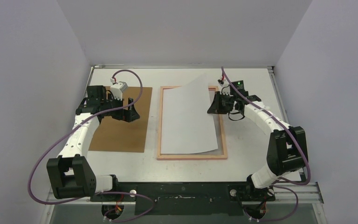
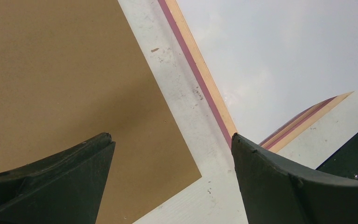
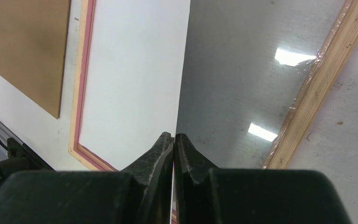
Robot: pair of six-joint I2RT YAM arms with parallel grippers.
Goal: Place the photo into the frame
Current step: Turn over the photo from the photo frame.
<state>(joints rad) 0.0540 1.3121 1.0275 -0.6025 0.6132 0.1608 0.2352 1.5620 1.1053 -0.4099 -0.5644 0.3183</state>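
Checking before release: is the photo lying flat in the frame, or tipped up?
Tipped up: the shut right gripper holds the right edge of the photo raised above the frame, while its left edge sits down inside.

A white tabletop (image 1: 168, 77), scuffed and speckled in places, is enclosed by plain pale lilac-grey walls: a back wall (image 1: 182, 32), a left wall (image 1: 23, 70) and a right wall (image 1: 335, 70). An aluminium rail (image 1: 307, 191) is fixed along its near edge.
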